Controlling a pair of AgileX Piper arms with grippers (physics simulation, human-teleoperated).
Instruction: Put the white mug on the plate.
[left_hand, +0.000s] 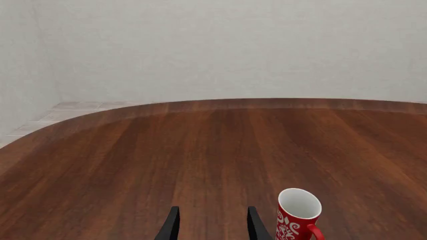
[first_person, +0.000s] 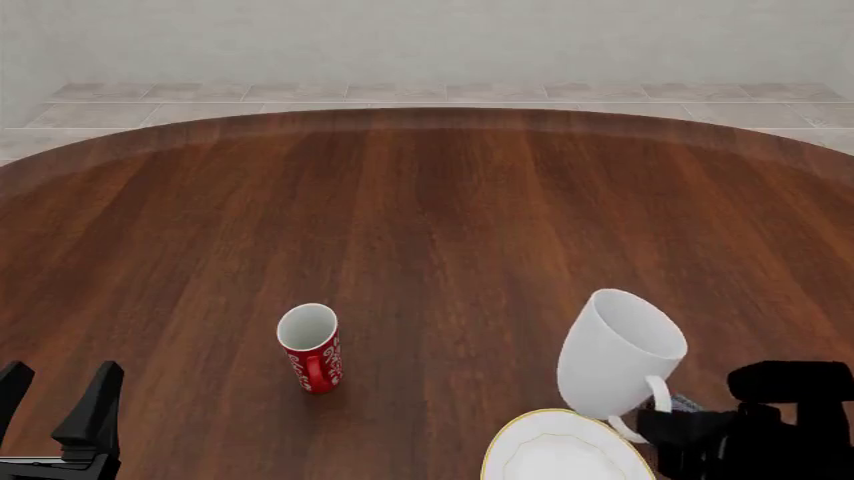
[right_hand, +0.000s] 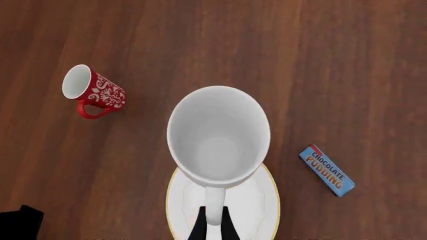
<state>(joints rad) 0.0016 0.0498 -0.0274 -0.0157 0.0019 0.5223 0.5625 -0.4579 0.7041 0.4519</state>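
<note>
White mug (right_hand: 218, 137) is hanging over the plate (right_hand: 257, 205), its handle pinched between the fingers of the right gripper (right_hand: 212, 222). Left gripper (left_hand: 211, 224) is sitting spread wide with nothing in it, near the red mug (first_person: 311, 348) on the wooden table (first_person: 441, 220).

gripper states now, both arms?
Left gripper: open, empty, beside the small red patterned mug.
Right gripper: shut on the handle of the glossy white tapered mug, over the gold-rimmed round white plate.

Two mugs (right_hand: 218, 137) (right_hand: 92, 90), one plate (right_hand: 253, 205), one pudding box (right_hand: 326, 170)
</note>
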